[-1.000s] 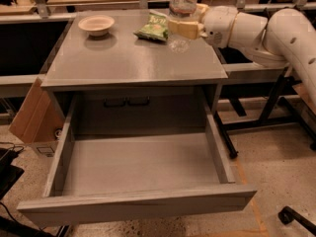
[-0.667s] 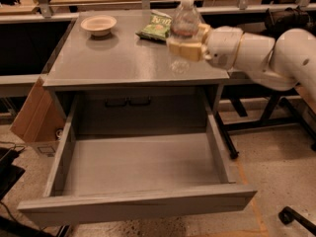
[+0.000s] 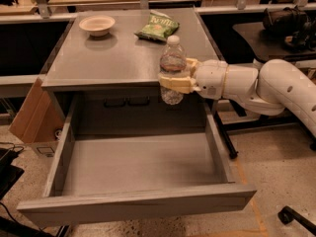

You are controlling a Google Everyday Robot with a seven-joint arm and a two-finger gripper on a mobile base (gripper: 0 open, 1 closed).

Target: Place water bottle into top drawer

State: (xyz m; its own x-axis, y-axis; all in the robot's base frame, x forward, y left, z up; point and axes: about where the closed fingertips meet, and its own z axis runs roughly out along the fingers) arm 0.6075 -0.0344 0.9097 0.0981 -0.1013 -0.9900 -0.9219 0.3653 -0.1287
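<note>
The gripper (image 3: pixel 174 82) was clenched around the water bottle (image 3: pixel 172 63), holding it upright. Within 1 second it had carried the bottle from beside the chip bag (image 3: pixel 158 26) near the back edge of the table (image 3: pixel 108 63) to the front edge, right of centre. The bottle's base now hung past that edge, above the open top drawer (image 3: pixel 138 201). Lowering looked like the next step.

Cream claw (image 3: pixel 174 82) at frame centre, gripping clear water bottle (image 3: pixel 172 62), white cap. Grey wood-grain top drawer (image 3: pixel 138 204) and tabletop (image 3: pixel 113 58). Green chip bag (image 3: pixel 158 26), beige bowl (image 3: pixel 97 24) upper left.
</note>
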